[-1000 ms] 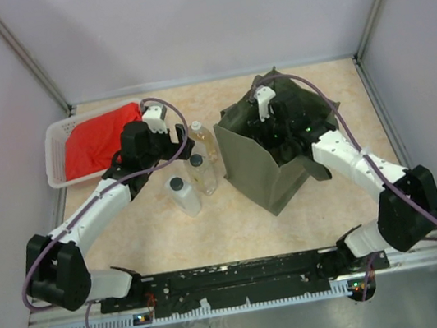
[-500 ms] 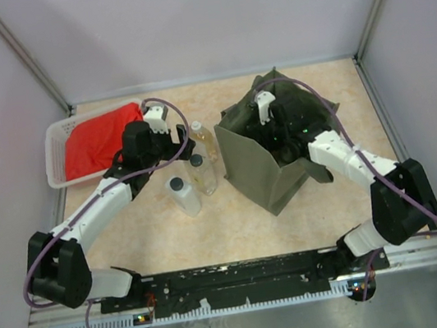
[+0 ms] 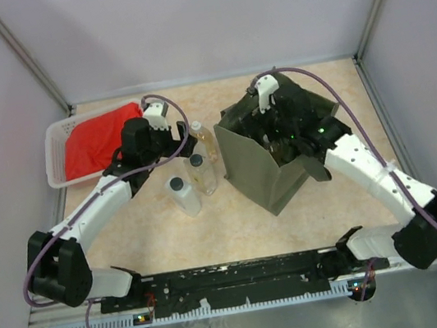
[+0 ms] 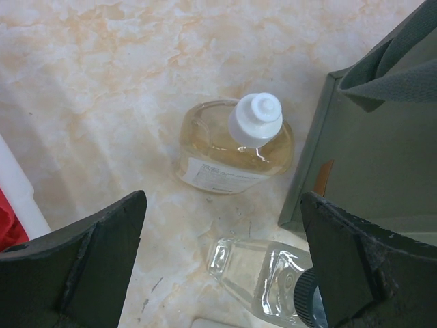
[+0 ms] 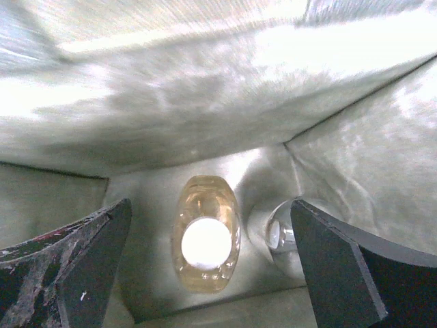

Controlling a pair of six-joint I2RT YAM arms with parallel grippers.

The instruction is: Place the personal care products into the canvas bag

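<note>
The olive-green canvas bag stands open right of centre. My right gripper hangs open over its mouth. In the right wrist view an amber bottle with a white cap stands upright on the bag's floor, below my spread gripper and free of both fingers. On the table left of the bag stand a second amber bottle, a clear bottle with a black cap and a white bottle with a dark cap. My left gripper is open above them and holds nothing.
A white lattice basket with a red cloth sits at the back left, its rim at the edge of the left wrist view. Inside the bag a clear rounded object lies beside the amber bottle. The bag's wall stands close to the table bottles.
My right gripper has opened and let go of the amber bottle inside the bag, and its wrist has lifted a little. The left arm has hardly moved.
</note>
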